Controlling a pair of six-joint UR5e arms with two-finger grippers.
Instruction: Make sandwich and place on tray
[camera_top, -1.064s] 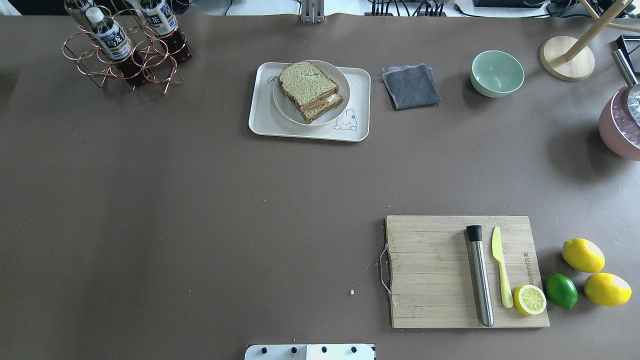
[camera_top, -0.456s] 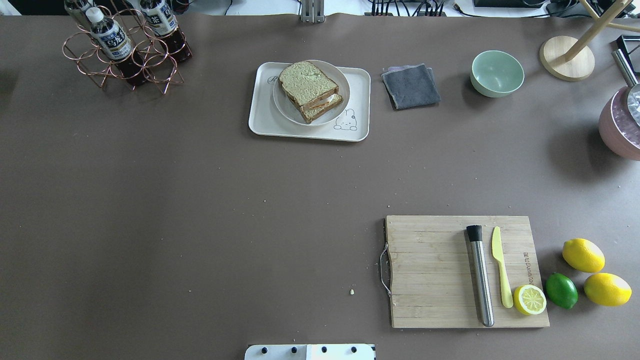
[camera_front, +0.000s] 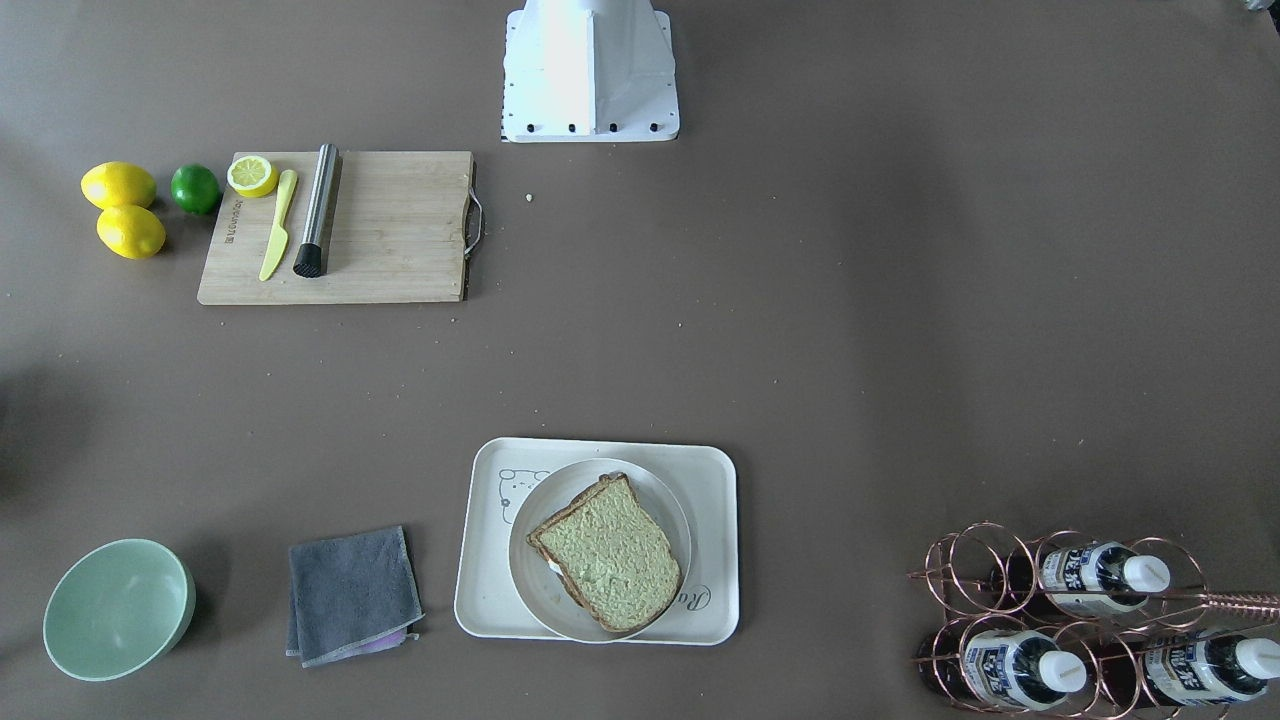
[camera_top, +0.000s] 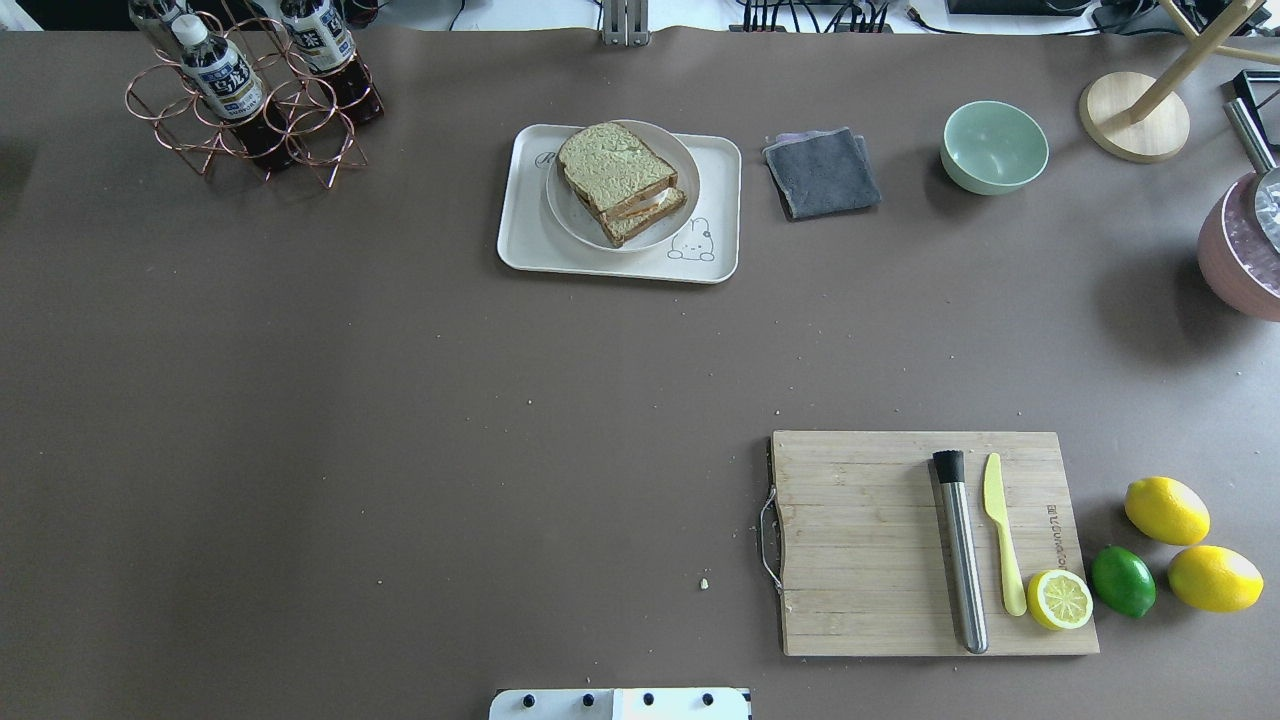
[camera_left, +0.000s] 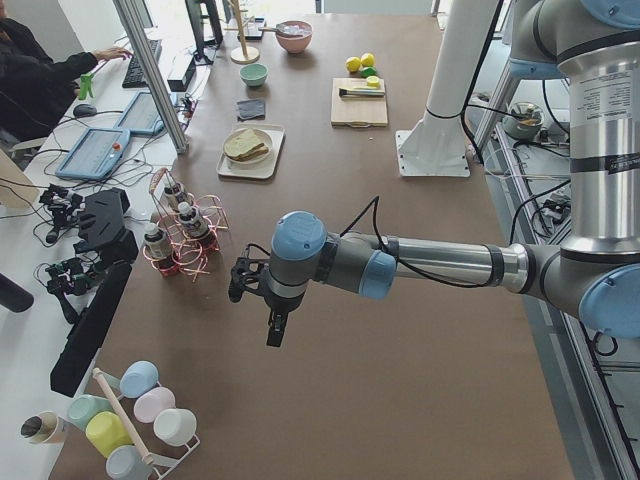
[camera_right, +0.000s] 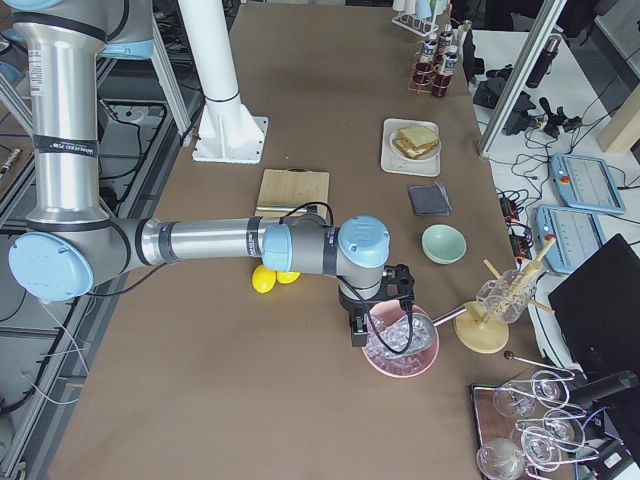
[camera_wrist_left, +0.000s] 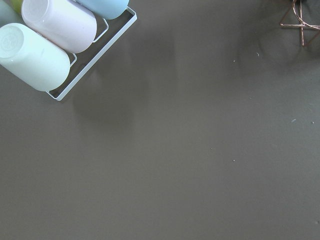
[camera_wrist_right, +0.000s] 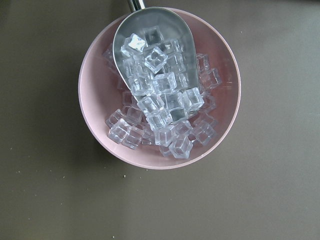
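Left gripper (camera_left: 274, 336) hangs fingers-down over the brown tabletop (camera_top: 400, 400), between the copper bottle rack (camera_left: 180, 235) and a rack of pastel cups (camera_left: 135, 415). It shows only in the left side view, so whether its fingers are apart or together cannot be told. Its wrist camera looks down on the tabletop with a mint cup (camera_wrist_left: 32, 57) lying in the corner.

The right gripper (camera_right: 357, 337) hangs at the other end of the tabletop, just beside a pink bowl (camera_wrist_right: 95, 85) of ice cubes with a metal scoop (camera_wrist_right: 165, 22) resting in it. It too appears only in a side view, and its state cannot be told.

The sandwich (camera_top: 620, 182) is assembled: two bread slices stacked slightly askew, with a sliver of white egg (camera_top: 655, 200) between them. It lies on a round white plate (camera_top: 685, 195), and the plate sits on the tray (camera_top: 525, 235) at the far side of the tabletop, well apart from both grippers.

Right of the tray lie a folded grey cloth (camera_top: 822, 172) and a pale green bowl (camera_top: 994, 147). Nearer the robot's base, a wooden cutting board (camera_top: 860, 560) carries a steel muddler (camera_top: 960, 550), a yellow knife (camera_top: 1000, 530) and a lemon half (camera_top: 1059, 599). A lime (camera_top: 1122, 580) and two whole lemons (camera_top: 1166, 510) rest just beside the board.
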